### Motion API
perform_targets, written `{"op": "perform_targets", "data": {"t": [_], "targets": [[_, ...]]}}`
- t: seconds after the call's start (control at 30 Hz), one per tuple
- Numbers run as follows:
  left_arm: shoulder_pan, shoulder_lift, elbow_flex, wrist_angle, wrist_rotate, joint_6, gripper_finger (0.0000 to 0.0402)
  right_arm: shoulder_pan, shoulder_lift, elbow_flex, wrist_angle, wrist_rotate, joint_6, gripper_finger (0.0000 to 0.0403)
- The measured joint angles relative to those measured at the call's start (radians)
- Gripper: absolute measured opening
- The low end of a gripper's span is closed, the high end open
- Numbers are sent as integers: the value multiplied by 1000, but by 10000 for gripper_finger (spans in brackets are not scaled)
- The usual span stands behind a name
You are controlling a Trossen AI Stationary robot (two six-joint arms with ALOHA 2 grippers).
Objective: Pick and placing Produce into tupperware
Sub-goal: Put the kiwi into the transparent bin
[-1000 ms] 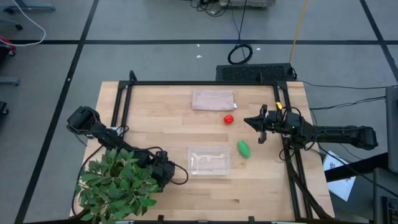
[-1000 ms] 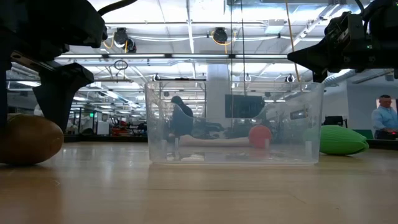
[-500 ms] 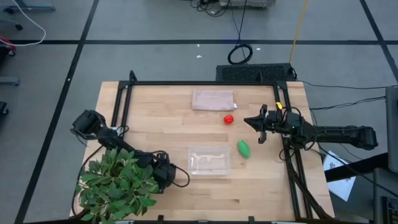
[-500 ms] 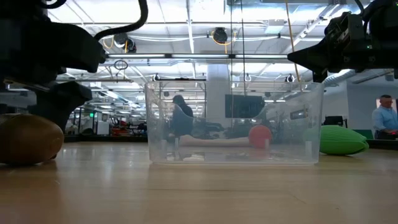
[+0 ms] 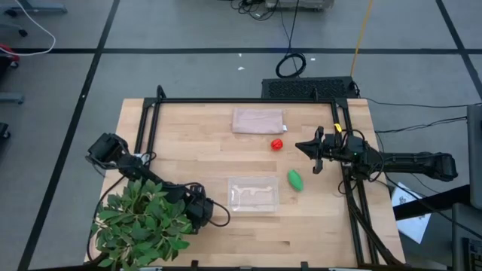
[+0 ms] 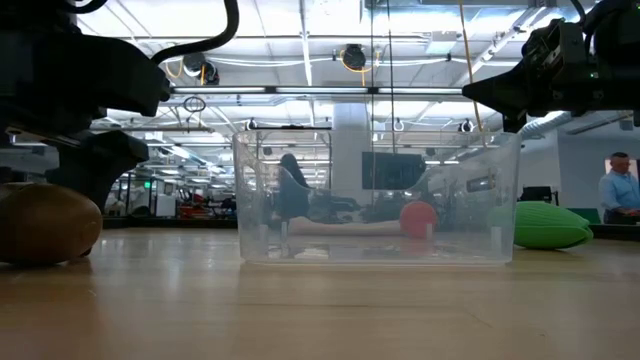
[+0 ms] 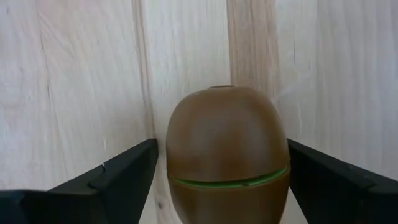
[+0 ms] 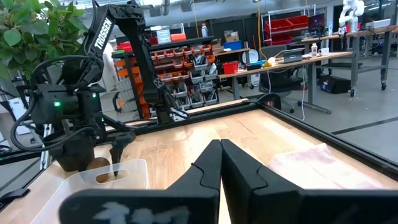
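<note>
The brown kiwi (image 7: 227, 155) lies on the wood near the table's near-left part, next to the potted plant; in the low view the kiwi (image 6: 45, 225) rests on its underside. My left gripper (image 7: 222, 147) is open, low over it, one finger on each side. In the high view the left gripper (image 5: 197, 213) covers the kiwi. The clear tupperware (image 5: 254, 193) stands in the middle, with nothing in it. The red fruit (image 5: 277, 143) and the green oval (image 5: 295, 180) lie to its right. My right gripper (image 5: 312, 148) hovers shut beyond them. My left gripper comes at the kiwi from above, and its fingers (image 7: 118, 180) stand beside the fruit's two long sides (image 7: 177, 155). A narrow strip of wood shows at one finger. I cannot tell whether the other finger touches. The kiwi lies on the table.
A leafy potted plant (image 5: 143, 226) crowds the near-left corner beside my left arm. A pinkish-beige flat rectangle (image 5: 257, 120) lies toward the far edge. A black frame (image 5: 248, 100) borders the table. A person (image 6: 618, 190) shows in the room behind.
My left gripper has come down over the kiwi, until its fingers stand on either side of it, and then held still. The kiwi has stayed where it was.
</note>
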Motion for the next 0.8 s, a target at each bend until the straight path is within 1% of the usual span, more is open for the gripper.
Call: {"op": "perform_targets", "data": {"t": [0.1,0.17,0.43,0.63,0.8], "targets": [[2,0,1,-4,0,1,333,0,0,0,0,0,0,0],[3,0,1,-7,-2,5,318,0,0,0,0,0,0,0],[33,-2,4,-19,37,28,225,0,0,0,0,0,0,0],[54,-2,5,-48,64,87,226,0,0,0,0,0,0,0],[60,-19,0,-51,61,140,259,0,0,0,1,0,0,0]]}}
